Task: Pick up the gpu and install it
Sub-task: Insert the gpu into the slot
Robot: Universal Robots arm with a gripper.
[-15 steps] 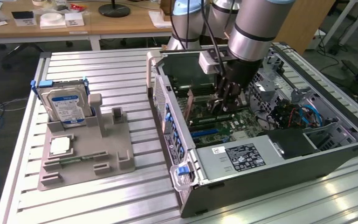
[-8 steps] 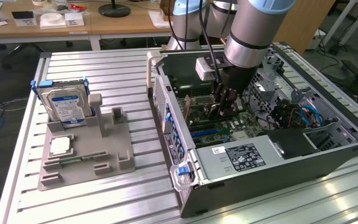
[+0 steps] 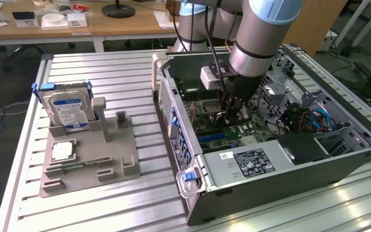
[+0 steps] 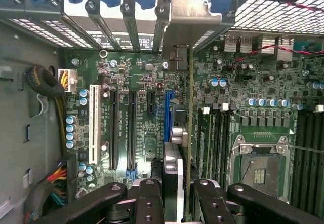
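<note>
Two views, different info. Exterior: end effector (image 3: pixel 232 116) sits down inside the open PC case (image 3: pixel 289 188), over the motherboard (image 3: pixel 247 133). Beside the case, on the exterior view's left, a grey holder (image 3: pixel 118 145) on the surface (image 3: pixel 108 72) carries the hard drive (image 3: pixel 69 108) and CPU chip (image 3: pixel 63 151). Wrist: end effector (image 4: pixel 177 196) pinches the gpu (image 4: pixel 188 26) edge-on inside the case, upright over the motherboard, just beside the blue slot (image 4: pixel 167 115). Can't tell if it's seated.
</note>
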